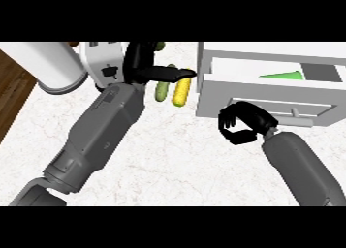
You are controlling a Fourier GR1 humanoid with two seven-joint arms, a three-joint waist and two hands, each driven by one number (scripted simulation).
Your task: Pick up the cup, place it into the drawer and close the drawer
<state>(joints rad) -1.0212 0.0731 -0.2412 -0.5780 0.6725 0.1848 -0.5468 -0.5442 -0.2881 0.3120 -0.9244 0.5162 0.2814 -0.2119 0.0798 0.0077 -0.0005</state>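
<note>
Curling on nothing, the right hand (240, 125) is hovering just before the open drawer (275, 94).
Inside, the cup (284, 75) is showing as a green wedge widening rightward, long axis unclear; the left hand (148, 68) is hanging open, fingers pointing right.

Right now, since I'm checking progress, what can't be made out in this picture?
Head view:
Green shape in the drawer: half hidden by the drawer's wall; cup or not, unclear.
Counter under the left hand: covered by it.
Drawer front: partly behind the right hand.

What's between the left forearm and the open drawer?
Head view: a green vegetable and a yellow vegetable lie side by side there, the yellow nearer the drawer.
</note>
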